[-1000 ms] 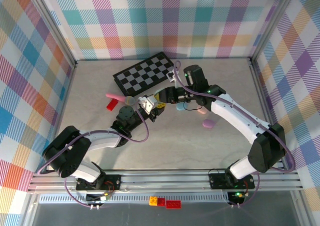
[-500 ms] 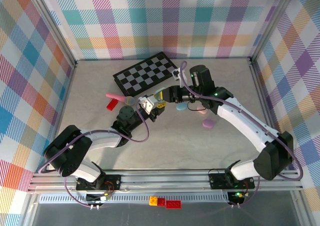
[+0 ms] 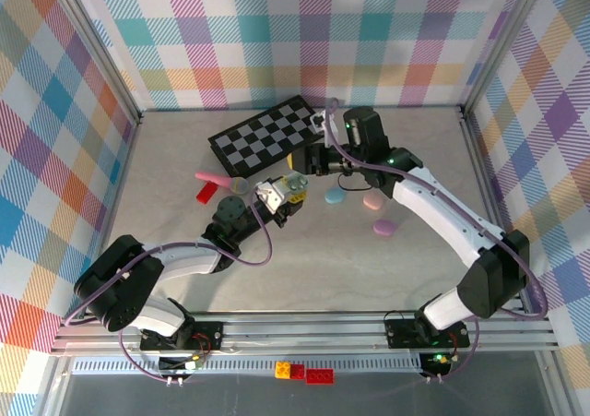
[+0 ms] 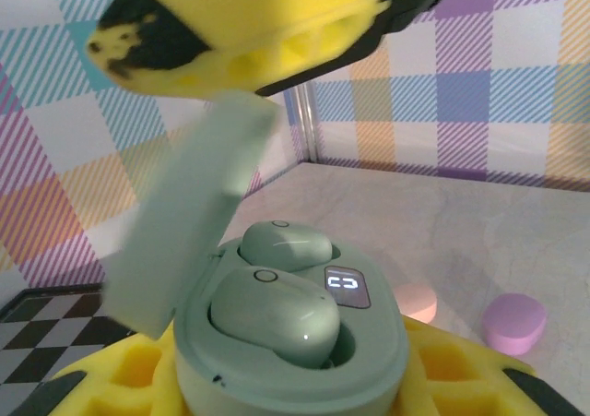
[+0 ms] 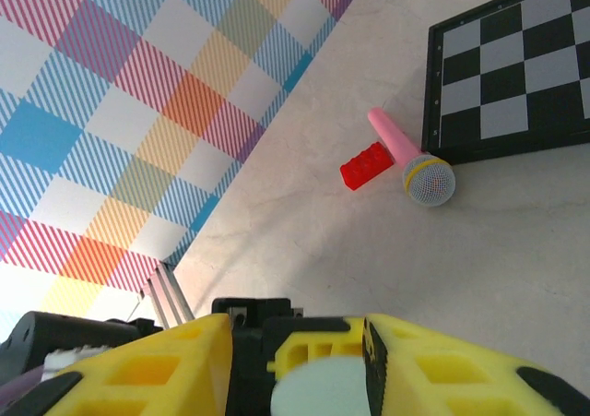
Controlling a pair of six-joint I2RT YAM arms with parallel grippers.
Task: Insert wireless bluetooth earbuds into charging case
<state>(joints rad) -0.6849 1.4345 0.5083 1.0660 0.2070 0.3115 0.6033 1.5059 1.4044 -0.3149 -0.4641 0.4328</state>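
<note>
- Two pale green plastic earbuds [image 4: 277, 310] sit in the open mint oval charging case [image 4: 383, 342].
- The left gripper [image 3: 286, 193] clamps the case. The right gripper [image 5: 297, 365] stands part-open at the raised lid [image 4: 180, 231].
- Risk: knocking the lid could twist the case and unseat a bud.
- The left wrist view shows the buds, while the top view shows the arms' spacing.

Bright even light, blurred close foreground

A pale green charging case [image 4: 295, 370] sits upright, gripped in the left end effector [image 3: 282, 195]. Its lid [image 4: 180, 231] is swung open and tilts to the left. Two matching green earbuds [image 4: 275, 313] lie seated side by side in its wells, beside a small lit indicator [image 4: 343, 284].
</note>
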